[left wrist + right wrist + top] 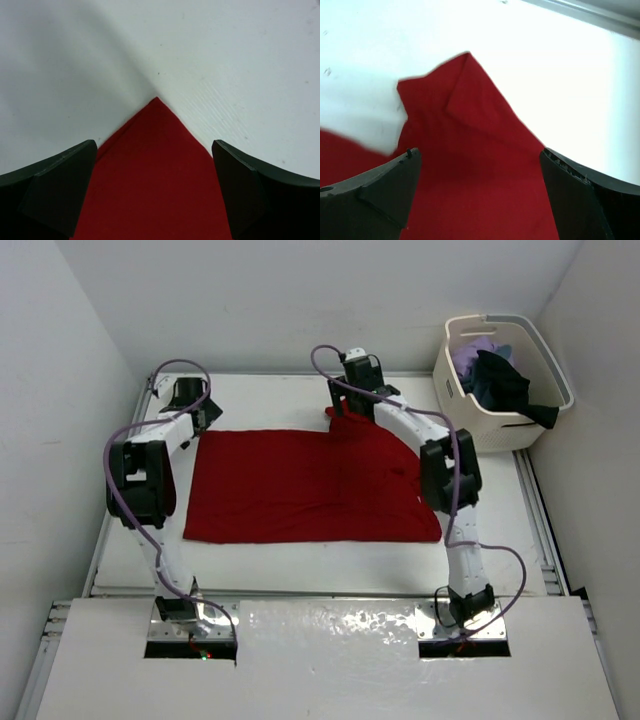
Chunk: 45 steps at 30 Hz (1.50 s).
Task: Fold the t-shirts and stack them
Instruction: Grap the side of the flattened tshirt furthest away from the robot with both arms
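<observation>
Red cloth marks the work in hand: the red t-shirt [310,485] lies spread flat on the surface [300,400] between the two arms. It is roughly rectangular, with a small raised bunch at its far right corner. Judge the task as barely begun: no finished fold shows plainly, and no stack exists. At least two more garments, a black t-shirt [500,380] and a lavender t-shirt [470,355], sit in the basket [490,430] beyond the far right corner of the red t-shirt. A blue one cannot be made out with certainty.

Check the left pincer [152,150]: its jaws stand wide apart, straddling the far left corner of the red t-shirt and gripping nothing. Check the right pincer [477,155]: it is equally wide, poised over the far right corner, and holds nothing. Whether any fingertip touches the cloth, you cannot tell.
</observation>
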Motion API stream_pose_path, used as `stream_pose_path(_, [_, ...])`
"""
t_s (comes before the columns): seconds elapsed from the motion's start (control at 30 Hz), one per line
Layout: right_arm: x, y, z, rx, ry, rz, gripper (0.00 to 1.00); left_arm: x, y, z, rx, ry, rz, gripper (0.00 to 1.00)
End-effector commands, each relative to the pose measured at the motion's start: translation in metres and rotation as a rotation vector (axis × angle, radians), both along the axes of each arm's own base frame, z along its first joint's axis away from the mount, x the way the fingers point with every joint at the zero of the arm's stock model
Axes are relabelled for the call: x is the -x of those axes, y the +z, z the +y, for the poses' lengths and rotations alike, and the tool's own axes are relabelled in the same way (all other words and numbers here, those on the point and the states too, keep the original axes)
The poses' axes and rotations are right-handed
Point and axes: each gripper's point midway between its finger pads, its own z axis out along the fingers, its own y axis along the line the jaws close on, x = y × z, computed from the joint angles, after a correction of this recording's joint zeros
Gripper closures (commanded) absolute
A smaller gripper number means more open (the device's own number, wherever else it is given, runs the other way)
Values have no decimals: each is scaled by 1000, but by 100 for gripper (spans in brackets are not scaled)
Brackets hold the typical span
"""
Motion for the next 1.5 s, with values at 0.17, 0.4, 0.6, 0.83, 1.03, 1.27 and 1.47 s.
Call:
stream_pose_path(0.17, [-59,-19,36,-26,131,-100,11,-24,-14,10,-27,-4,34,2])
stream_pose_path(0.4, [-74,-54,46,-46,135,-116,24,-34,-30,17,-42,18,54,11])
stream_pose_path(0.6, [-78,-64,50,-68,131,-114,35,-44,-57,14,4,9,87,20])
stream_pose_path(0.83, [-73,-58,46,-59,139,-133,36,-46,-66,9,31,-8,91,40])
stream_pose_path(1.03, [-75,-16,59,-121,190,-204,31,-42,-71,10,31,-8,111,70])
stream_pose_path(1.27, [-73,10,49,-159,170,-232,29,-36,-67,14,4,3,122,100])
stream_pose_path(1.47, [-67,1,42,-123,178,-199,32,-35,-57,21,-28,16,100,100])
